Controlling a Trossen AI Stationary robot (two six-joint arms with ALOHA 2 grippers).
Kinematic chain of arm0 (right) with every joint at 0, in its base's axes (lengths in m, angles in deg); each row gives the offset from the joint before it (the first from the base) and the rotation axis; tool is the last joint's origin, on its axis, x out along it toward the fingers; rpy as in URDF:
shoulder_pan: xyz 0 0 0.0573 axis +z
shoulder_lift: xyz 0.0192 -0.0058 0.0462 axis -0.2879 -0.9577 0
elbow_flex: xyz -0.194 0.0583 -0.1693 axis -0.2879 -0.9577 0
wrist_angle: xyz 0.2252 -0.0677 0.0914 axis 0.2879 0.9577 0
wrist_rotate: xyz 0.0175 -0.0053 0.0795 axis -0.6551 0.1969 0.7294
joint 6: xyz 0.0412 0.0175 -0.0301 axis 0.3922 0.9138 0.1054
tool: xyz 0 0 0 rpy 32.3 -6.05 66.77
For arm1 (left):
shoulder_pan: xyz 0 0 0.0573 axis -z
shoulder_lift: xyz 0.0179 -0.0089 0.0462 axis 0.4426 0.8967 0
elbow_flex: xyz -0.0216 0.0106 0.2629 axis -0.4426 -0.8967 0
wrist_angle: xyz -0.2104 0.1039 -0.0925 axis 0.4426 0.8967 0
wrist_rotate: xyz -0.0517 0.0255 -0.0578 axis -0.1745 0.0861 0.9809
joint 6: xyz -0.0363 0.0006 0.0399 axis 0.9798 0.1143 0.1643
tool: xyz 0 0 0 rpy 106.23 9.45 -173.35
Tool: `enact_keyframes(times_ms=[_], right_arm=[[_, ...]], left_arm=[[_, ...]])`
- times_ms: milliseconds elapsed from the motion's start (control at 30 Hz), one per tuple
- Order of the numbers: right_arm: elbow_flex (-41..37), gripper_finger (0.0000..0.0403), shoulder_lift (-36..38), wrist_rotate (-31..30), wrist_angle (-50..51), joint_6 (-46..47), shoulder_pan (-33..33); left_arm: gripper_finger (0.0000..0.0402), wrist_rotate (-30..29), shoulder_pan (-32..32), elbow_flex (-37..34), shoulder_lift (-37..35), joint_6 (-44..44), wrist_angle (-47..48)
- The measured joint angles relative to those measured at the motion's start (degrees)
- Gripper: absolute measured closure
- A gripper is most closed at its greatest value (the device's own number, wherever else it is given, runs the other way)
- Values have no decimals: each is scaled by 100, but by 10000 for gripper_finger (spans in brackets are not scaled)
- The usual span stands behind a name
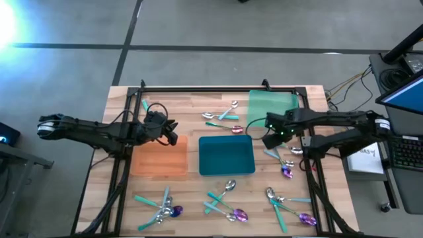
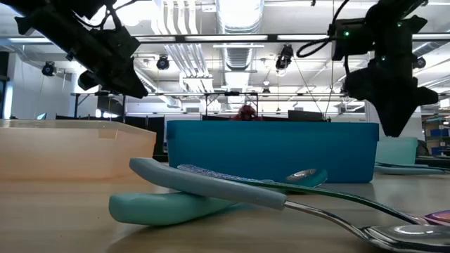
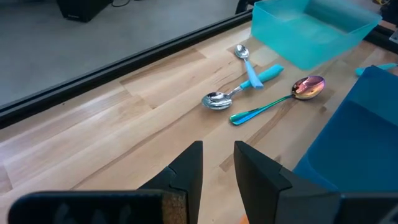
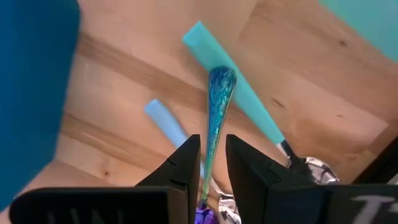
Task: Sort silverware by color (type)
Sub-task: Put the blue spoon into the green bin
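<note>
My right gripper (image 1: 269, 140) hangs above the table just right of the blue tray (image 1: 227, 155), a little open over an iridescent blue-green spoon (image 4: 217, 106). In the low view its fingertips are at about the height of the blue tray's rim. Below it, teal-handled pieces (image 4: 239, 93) lie flat on the wood. My left gripper (image 1: 170, 129) hovers over the far edge of the orange tray (image 1: 158, 160), fingers a little apart and empty (image 3: 217, 162). Ahead of it lie two silver spoons with light blue handles (image 3: 249, 74) and an iridescent spoon (image 3: 280, 102). My right gripper holds its two fingers apart above the iridescent spoon, low on the handle near the purple head (image 4: 210, 163). The fingers point down at the table. The handle lies on the other silverware, below the fingertips.
A green tray (image 1: 272, 106) stands at the far right. Silverware lies in heaps at the far middle (image 1: 225, 119), right of the blue tray (image 1: 285, 165), and along the near edge at left (image 1: 158, 205), middle (image 1: 228, 201) and right (image 1: 287, 205).
</note>
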Motion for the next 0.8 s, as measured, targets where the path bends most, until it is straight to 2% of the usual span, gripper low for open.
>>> enact_keyframes(times_ms=[200,433,800], right_arm=[[0,335,-425,-232,-13,215,472],[0,332,-847,-222,-12,201,630],[0,266,-1476,-152,-58,135,630]], left_arm=[[326,2,0,0,-2,-22,4],[326,4,0,-9,-2,-157,7],[326,9,0,-11,-2,-157,138]])
